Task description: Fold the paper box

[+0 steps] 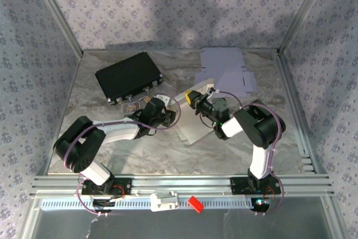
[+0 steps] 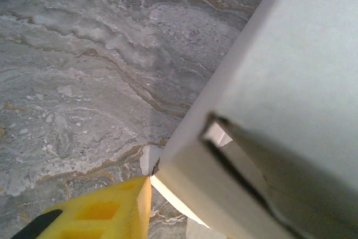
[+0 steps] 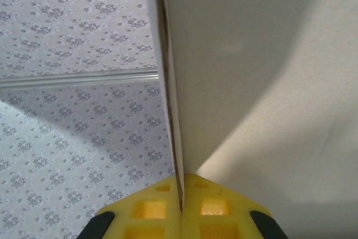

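Note:
The white paper box lies partly folded at the table's middle, one panel raised between the two arms. My right gripper is at its upper edge; in the right wrist view its yellow fingers are shut on a thin cardboard edge of the box. My left gripper is at the box's left side. In the left wrist view one yellow finger touches the corner of a box wall; that wall hides the other finger.
A black case lies at the back left. Flat lavender paper sheets lie at the back right. Marbled tabletop lies bare in front of the box. An aluminium rail runs along the near edge.

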{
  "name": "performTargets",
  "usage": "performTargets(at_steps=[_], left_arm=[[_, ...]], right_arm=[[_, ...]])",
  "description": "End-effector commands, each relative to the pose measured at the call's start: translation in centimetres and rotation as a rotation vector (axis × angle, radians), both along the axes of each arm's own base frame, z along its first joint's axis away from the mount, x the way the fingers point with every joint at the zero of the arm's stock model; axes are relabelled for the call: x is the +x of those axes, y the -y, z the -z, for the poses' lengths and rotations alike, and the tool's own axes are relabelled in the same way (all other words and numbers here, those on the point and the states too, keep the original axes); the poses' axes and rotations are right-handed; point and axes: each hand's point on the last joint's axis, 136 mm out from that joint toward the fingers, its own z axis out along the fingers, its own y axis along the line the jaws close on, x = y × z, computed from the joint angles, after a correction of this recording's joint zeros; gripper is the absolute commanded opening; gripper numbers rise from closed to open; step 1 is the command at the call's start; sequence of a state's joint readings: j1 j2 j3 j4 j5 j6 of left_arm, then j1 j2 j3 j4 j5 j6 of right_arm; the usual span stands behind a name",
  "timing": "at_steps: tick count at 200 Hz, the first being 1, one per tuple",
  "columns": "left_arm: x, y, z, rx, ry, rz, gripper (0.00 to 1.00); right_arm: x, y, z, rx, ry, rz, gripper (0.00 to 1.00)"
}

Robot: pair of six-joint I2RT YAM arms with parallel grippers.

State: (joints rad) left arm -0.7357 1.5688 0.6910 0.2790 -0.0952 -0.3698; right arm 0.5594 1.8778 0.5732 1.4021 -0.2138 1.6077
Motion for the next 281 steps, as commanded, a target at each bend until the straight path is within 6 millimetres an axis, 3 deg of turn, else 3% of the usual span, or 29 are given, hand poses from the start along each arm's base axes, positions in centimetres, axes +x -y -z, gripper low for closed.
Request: performTargets(at_steps=[1,91,162,209,281], left_arm=[[1.8,-1.1,-0.5,0.022,0.020,-0.128,0.36],[2.8,-0.3,-0.4,0.040,0.031,-0.168,0.29],[3.4,0.3,-0.7,0.043,0.031,-0.169,0.12],[3.4,0.8,-0.9,0.062,0.029,-0.178,0.00],[3.7,-0.7,-0.7,0.103,-0.026,-0.332,0.00]], right_arm=[[-0.6,-0.5,2.3,-0.036,-0.082,-0.017,0.00],[-0.7,-0.8,3.2,-0.045,-0.128,0.003,0.00],[-0.4,-0.9,3.4,-0.050,-0.162,0.028,0.00],[-0.2,-1.2,2.5,-0.052,-0.171,0.046,0.00],[-0.3,-1.2,2.5,-0.060,-0.201,0.066,0.00]])
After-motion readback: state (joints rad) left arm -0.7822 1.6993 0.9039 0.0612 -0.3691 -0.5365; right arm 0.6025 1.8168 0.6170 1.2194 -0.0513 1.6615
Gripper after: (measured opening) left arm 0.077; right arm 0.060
